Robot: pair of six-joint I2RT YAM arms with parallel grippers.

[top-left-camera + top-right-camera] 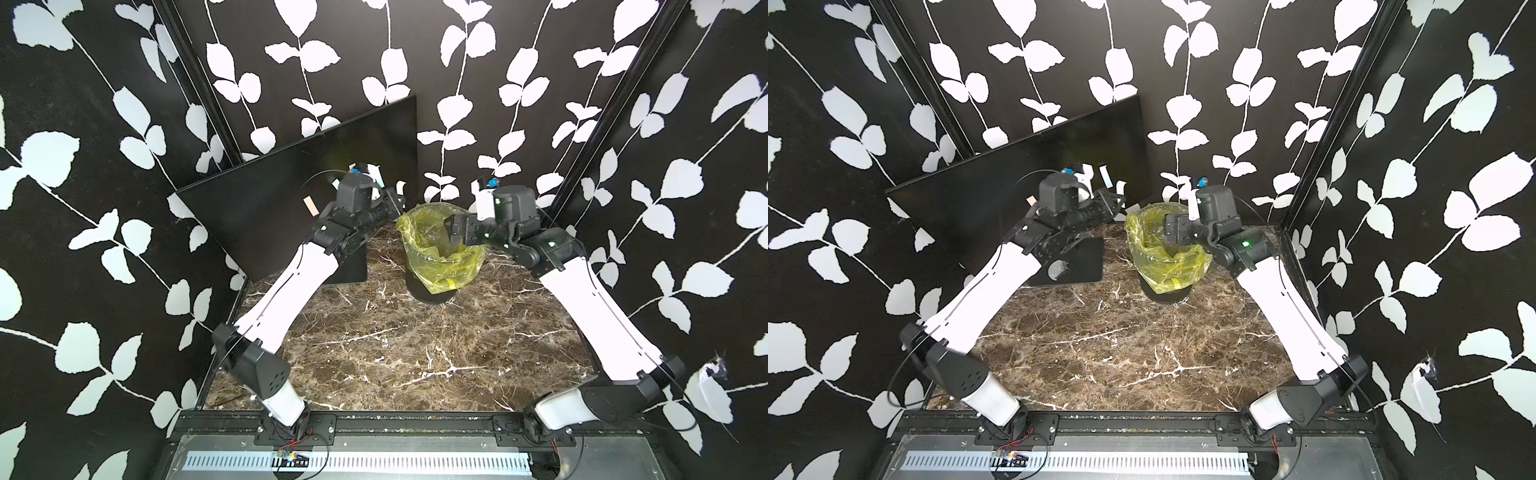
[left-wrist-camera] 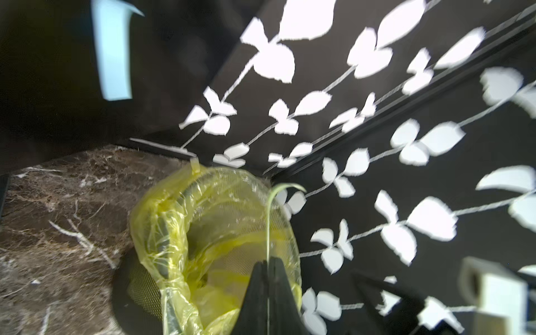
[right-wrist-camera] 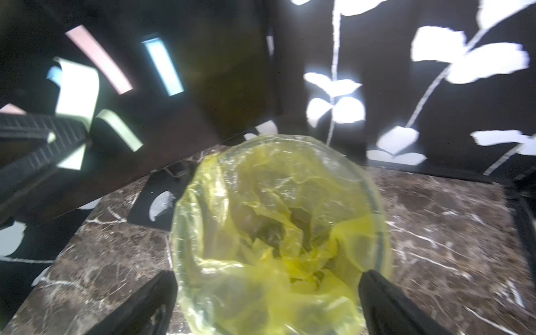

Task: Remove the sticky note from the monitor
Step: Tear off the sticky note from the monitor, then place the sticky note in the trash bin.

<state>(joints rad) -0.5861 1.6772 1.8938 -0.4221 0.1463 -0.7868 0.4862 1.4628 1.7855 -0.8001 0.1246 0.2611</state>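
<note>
The monitor [image 1: 270, 199] [image 1: 976, 199] stands slanted at the back left on its flat black base [image 1: 1075, 262]. A pink note [image 3: 98, 58] and a light blue note [image 3: 164, 65] are stuck on its screen. My left gripper [image 2: 268, 262] [image 1: 400, 200] is shut on a thin pale green sticky note [image 2: 268, 226], seen edge-on with a curled top. It is off the screen, beside the rim of the yellow-lined bin [image 2: 203, 232]. My right gripper [image 3: 268, 278] [image 1: 451, 228] hangs open over the bin with nothing in it.
The bin [image 1: 440, 253] [image 1: 1167, 257] stands on the brown marble tabletop [image 1: 395, 353], right of the monitor's base. Black walls with a white leaf pattern close in on three sides. A black rail [image 1: 374, 419] runs along the front edge.
</note>
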